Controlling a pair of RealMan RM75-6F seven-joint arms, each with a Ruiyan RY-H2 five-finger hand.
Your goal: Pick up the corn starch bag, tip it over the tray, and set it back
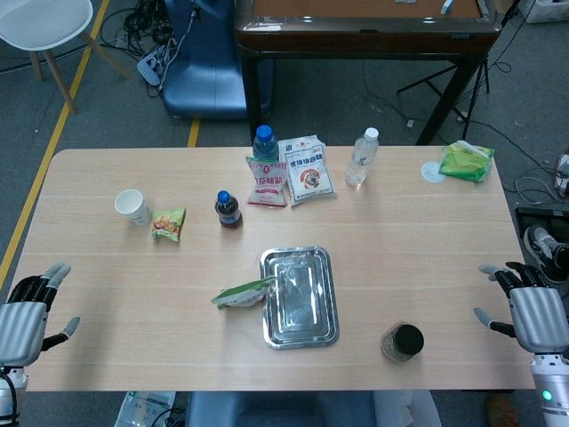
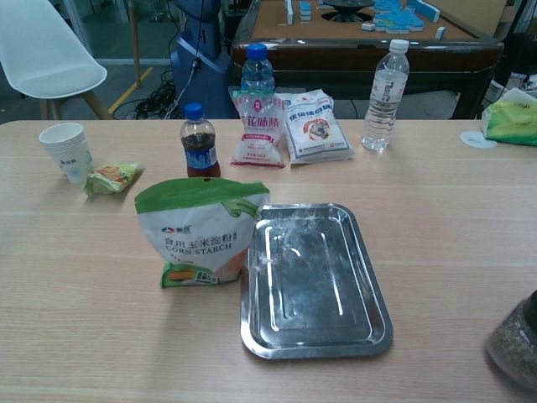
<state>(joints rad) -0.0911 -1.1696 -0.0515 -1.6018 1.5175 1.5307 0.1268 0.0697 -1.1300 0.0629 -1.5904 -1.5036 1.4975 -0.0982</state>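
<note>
- Head view: light wood-grain table (image 1: 107, 267) on grey floor; white chair (image 1: 44, 27) beyond the far left corner, a blue seat and cable tangle behind the far edge, a dark brown-topped table (image 1: 364, 22) further back.
- Left hand (image 1: 27, 316) at the near left edge, fingers apart, holding nothing. Right hand (image 1: 532, 311) at the near right edge, fingers likewise spread and empty.
- Metal tray (image 1: 300, 296) sits near the middle, toward the near edge. Corn starch bag (image 1: 244, 293) touches the tray's left side.
- Dark-lidded jar (image 1: 403, 342) near the near edge, right of the tray. Paper cup (image 1: 132, 206) and small snack packet (image 1: 169, 222) on the left half.
- Chest view: corn starch bag (image 2: 204, 231) stands upright, green top, its right side against the tray (image 2: 315, 281) rim.
- Along the far edge: cola bottle (image 2: 199, 141), pink bag (image 2: 259, 128) in front of a blue-capped bottle, white bag (image 2: 315, 126), clear water bottle (image 2: 385, 96). Green packet (image 2: 512, 119) at the far right corner.
- Neither hand shows in this view.
</note>
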